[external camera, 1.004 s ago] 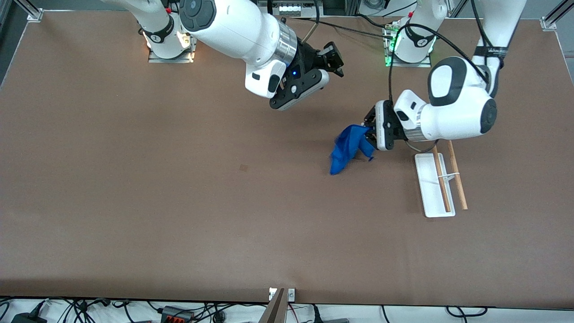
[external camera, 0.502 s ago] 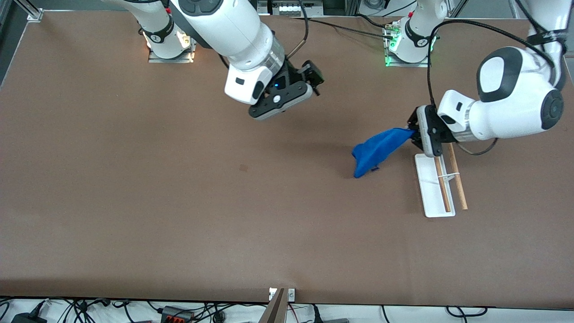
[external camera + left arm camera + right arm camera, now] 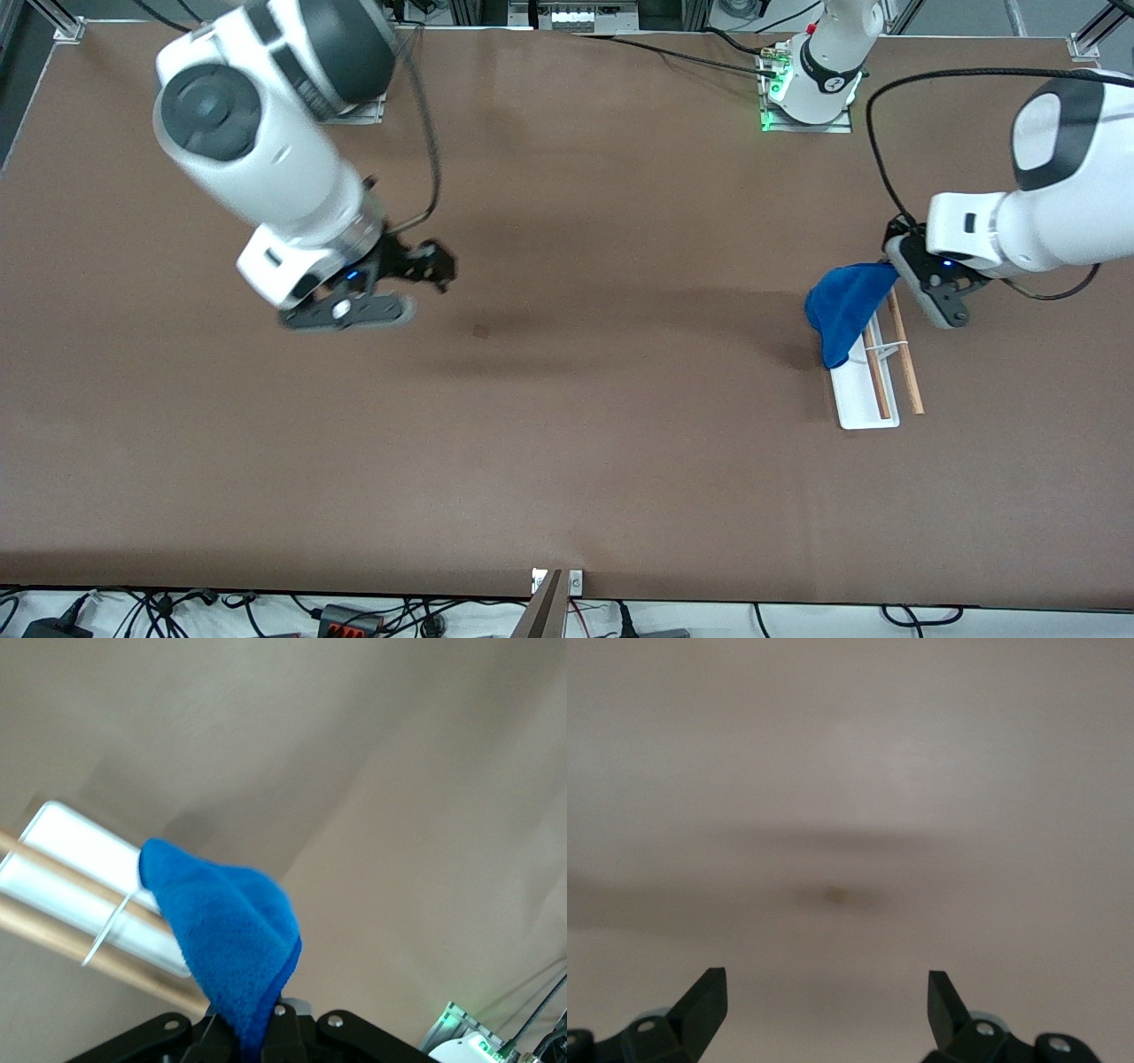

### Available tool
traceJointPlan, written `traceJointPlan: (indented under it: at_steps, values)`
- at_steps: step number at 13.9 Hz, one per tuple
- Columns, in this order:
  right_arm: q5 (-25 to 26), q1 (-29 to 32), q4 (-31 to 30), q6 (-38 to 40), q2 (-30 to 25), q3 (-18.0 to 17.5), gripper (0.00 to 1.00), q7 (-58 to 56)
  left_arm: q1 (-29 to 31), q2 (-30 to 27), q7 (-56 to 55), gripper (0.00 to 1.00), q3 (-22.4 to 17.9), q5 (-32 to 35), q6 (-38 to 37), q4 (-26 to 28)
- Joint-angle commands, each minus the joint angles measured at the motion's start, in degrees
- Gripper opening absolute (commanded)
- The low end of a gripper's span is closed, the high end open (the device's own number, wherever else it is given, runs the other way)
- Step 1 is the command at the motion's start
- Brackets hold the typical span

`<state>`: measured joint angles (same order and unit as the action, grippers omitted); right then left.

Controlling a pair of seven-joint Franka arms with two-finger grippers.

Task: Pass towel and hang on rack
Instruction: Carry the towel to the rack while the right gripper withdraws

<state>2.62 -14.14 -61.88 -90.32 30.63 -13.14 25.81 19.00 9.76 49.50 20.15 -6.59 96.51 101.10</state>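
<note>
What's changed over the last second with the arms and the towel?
The left gripper, shut on the towel, carried it from bare table to over the rack. The right gripper, open and empty, pulled away toward its own end of the table. The rack stayed put.

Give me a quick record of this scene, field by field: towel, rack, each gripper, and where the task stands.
towel: blue towel, bunched, hanging over the rack's end nearest the arm bases
rack: rack, white base with two wooden rods, toward the left arm's end of the table
left gripper: left gripper, jaws shut on the towel, over the rack
right gripper: right gripper, jaws open, empty, over bare table
task stage: towel passed to the left arm, not yet hung
</note>
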Motion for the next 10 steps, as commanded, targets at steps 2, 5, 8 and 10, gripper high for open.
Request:
traceJointPlan:
  at_steps: [2, 5, 8, 10]
  values:
    - [1.59, 8.67, -4.04, -0.56, 2.15, -0.93, 1.0, -0.49, 3.23, 4.9, -0.64, 0.01, 0.6, 1.4, 0.95, -1.96]
    - [2.21, 12.2, -4.04, -0.91, 2.42, -0.93, 1.0, -0.93, 6.91, 9.38, 5.58, 0.01, 0.6, 1.4, 2.01, -5.2]
    - [2.12, 15.1, -4.47, -2.05, 1.9, 0.03, 1.0, -6.27, 8.51, 14.13, 9.73, 0.01, 0.42, 4.37, 2.02, -9.94]
    - [1.69, 15.02, -6.31, -1.97, -0.46, 4.5, 1.0, -10.4, 10.34, 15.72, 11.57, 0.01, 0.42, 5.53, 2.19, -11.28]
